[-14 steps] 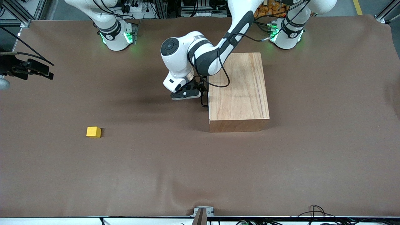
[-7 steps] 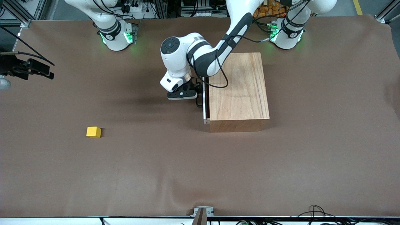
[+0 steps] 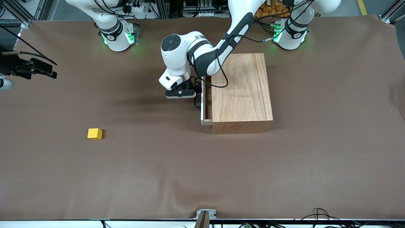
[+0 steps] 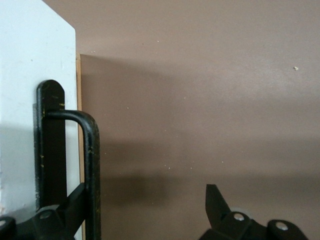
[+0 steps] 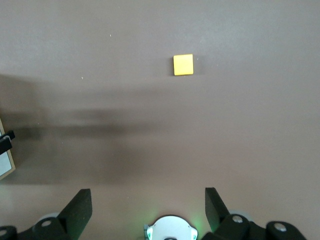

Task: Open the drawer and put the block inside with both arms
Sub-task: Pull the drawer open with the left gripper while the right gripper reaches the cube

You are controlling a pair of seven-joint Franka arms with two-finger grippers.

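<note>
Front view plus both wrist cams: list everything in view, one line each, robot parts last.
wooden box: 1, light wood, toward the left arm's end of the table.
drawer: 1, whitish front panel, sticking a little way out of the wooden box.
handle: 1, black, U-shaped, on the drawer's front panel.
block: 1, yellow, on the brown table cover, toward the right arm's end, nearer to the front camera than the wooden box.
left gripper: 1, black, at the handle, one finger hooked inside it, fingers apart.
right gripper: 1, black, open and empty, high over the table; this arm is starting to move.
</note>
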